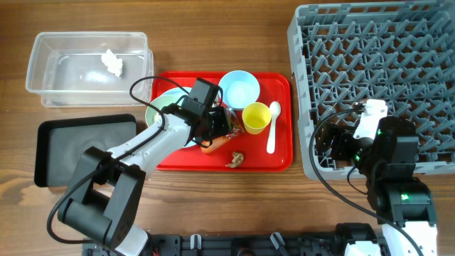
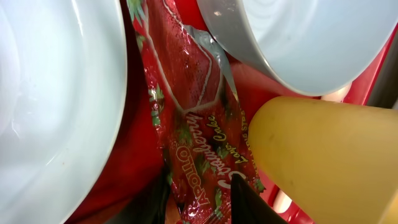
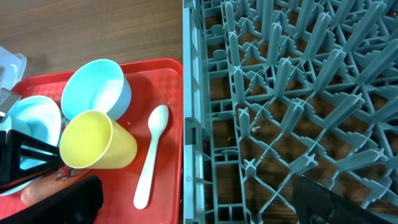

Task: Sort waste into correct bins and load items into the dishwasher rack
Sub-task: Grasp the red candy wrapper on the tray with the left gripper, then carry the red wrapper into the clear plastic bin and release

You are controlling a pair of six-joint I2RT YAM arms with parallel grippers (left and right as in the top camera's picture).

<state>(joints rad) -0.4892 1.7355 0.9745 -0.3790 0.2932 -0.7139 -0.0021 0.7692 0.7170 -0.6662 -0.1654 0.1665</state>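
Note:
My left gripper (image 1: 217, 122) is low over the red tray (image 1: 283, 153), closing on the red snack wrapper (image 2: 199, 112), which lies between two pale blue bowls (image 2: 56, 106) (image 2: 311, 43) and the yellow cup (image 2: 323, 155). The fingertips (image 2: 202, 202) are on either side of the wrapper. An orange carrot (image 1: 213, 144) and a brown food lump (image 1: 234, 159) lie near the tray's front. The white spoon (image 1: 273, 128) lies right of the cup (image 1: 257, 117). White tissue (image 1: 112, 62) sits in the clear tub (image 1: 35, 71). My right gripper (image 3: 199, 205) is open and empty, above the left side of the grey rack (image 3: 280, 93).
The black tray (image 1: 78, 149) lies left of the red tray, in front of the clear tub. The rack (image 1: 377, 64) fills the right side. The left arm hides part of the left bowl (image 1: 165, 107). I see no rice scraps.

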